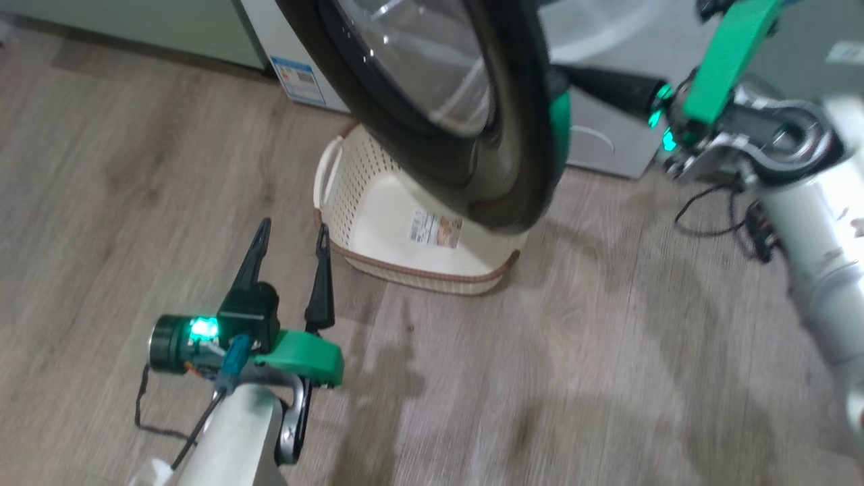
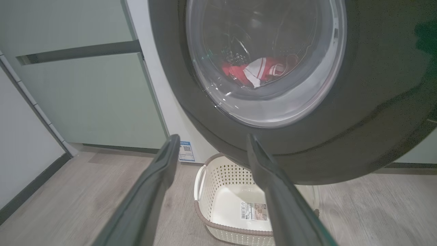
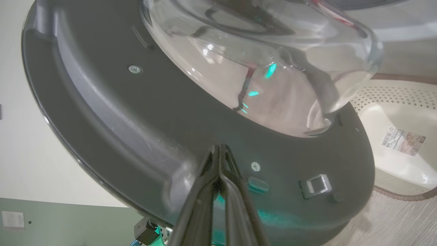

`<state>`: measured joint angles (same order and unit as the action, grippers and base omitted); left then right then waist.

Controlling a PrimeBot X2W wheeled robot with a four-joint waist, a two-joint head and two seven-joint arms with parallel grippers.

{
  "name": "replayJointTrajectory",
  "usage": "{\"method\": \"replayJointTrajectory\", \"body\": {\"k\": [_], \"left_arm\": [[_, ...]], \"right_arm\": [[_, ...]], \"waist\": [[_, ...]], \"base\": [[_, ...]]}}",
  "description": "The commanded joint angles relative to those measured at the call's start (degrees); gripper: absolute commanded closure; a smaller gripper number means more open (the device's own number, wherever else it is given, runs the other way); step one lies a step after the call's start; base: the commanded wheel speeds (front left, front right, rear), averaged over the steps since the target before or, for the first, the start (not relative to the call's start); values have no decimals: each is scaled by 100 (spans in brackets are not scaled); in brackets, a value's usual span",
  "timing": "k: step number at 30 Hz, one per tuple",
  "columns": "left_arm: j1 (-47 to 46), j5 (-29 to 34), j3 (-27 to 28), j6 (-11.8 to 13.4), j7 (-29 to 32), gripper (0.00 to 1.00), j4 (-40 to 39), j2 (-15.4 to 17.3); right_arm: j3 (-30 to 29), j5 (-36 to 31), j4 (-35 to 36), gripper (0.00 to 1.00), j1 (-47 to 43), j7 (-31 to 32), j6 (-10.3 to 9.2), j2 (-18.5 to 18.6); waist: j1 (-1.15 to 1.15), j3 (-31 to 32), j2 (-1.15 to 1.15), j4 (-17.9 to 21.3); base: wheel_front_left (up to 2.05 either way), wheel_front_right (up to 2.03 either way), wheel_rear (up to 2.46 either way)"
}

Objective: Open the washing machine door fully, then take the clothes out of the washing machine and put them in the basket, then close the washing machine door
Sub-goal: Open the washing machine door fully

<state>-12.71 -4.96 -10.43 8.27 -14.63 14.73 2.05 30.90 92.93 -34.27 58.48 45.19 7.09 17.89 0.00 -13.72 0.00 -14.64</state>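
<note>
Wood-look floor is lying before the washing machine, whose door is standing part-open, hanging over the basket's far edge. The right gripper is pinching its fingers together on nothing, tips at the door's inner rim. The left gripper is hovering spread and empty beside the basket's left edge. Pushing outward near the free edge, off the glass, is looking soundest. Being round, the door is showing no long axis; its outer face is pointing toward the left gripper. Clothes are lying in the drum.
</note>
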Motion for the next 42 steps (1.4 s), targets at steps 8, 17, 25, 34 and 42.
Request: {"method": "replayJointTrajectory", "body": {"k": [8,17,25,34,42], "left_arm": [[172,144,269,-104,-37,0,-99,83],[412,211,470,-149,-37,0,-89,83],[525,247,634,-188,-37,0,-90,83],[576,275,917,-273,-37,0,-110,140],[626,241,1314,-452,-37,0,-125,378]], "right_arm": [[47,45,102,100,-585,-53,40,-653],[114,-3,103,100,-958,-186,40,-1277],[321,-14,153,100,-1105,-496,40,-1485],[259,-113,135,41,-1350,-1185,40,-1499],[121,-493,179,0,-1787,-2102,40,-1348]], "waist": [[0,458,0,-270],[0,695,0,-457],[0,805,0,-492],[0,1005,0,-300],[0,1214,0,186]], "base": [[0,0,0],[0,0,0],[0,0,0],[0,0,0],[0,0,0]]}}
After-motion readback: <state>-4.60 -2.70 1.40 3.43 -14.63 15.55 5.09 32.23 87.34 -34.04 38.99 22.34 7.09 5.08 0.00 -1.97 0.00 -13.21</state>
